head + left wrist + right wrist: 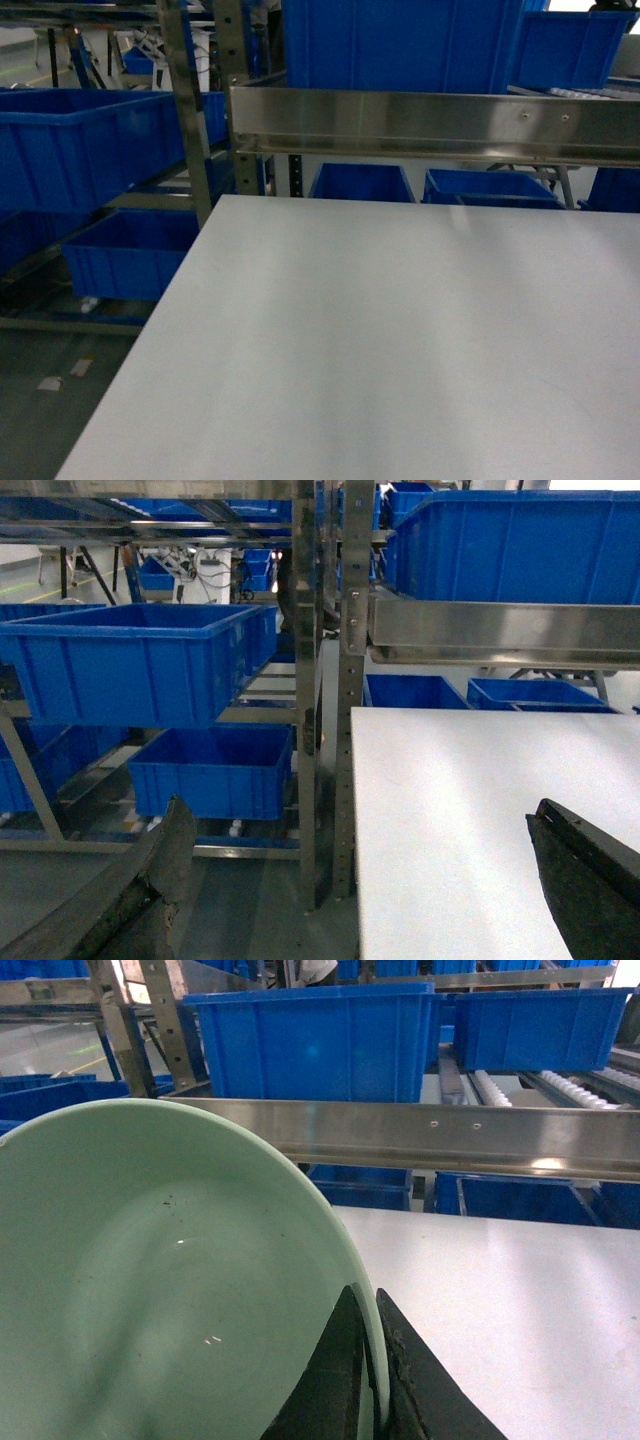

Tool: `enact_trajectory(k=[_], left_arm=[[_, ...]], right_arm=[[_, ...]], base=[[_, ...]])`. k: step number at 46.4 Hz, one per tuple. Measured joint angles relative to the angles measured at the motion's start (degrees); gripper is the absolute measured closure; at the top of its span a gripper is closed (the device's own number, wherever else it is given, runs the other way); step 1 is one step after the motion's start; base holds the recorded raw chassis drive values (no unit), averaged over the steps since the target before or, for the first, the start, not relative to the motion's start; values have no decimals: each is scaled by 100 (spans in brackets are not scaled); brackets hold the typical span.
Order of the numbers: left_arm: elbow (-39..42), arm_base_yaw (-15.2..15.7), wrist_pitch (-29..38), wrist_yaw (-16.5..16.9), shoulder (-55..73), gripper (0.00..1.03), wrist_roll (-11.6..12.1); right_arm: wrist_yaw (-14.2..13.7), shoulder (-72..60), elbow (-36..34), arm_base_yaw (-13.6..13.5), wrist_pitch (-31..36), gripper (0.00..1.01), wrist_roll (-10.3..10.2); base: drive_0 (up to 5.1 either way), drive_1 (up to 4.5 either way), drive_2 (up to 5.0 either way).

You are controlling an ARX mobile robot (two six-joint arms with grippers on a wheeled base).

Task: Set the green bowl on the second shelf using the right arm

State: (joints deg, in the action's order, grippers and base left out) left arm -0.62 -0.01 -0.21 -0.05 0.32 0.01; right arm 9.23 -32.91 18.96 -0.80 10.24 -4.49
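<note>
Green bowl (150, 1280) already picked up, so first part done. Pinched by its thin rim in the right gripper (370, 1380), with one finger inside the rim and one outside, closed tight on it. Held up above the white table (520, 1310), tipped so the inside faces the right wrist camera. Not yet on the shelf (420, 1135). Left to do, as a guess: lift and reach forward over the shiny steel bar, set the bowl down on the rollers among the blue bins (320, 1045), then let go. Cannot tell from here which free spot fits best.

Left gripper (370, 880) spread wide, holding nothing, touching nothing, hanging by the table edge near the rack post (345, 680). Neither arm nor bowl seen in the head view, only bare table and bins.
</note>
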Motion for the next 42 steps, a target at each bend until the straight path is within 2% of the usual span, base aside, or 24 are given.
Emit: enact_trajectory(k=[42], left_arm=[[0,0,-17,2,0,5,2]], right_arm=[[-2,2,0,0,-15,99,0]], base=[[-498,242,242]])
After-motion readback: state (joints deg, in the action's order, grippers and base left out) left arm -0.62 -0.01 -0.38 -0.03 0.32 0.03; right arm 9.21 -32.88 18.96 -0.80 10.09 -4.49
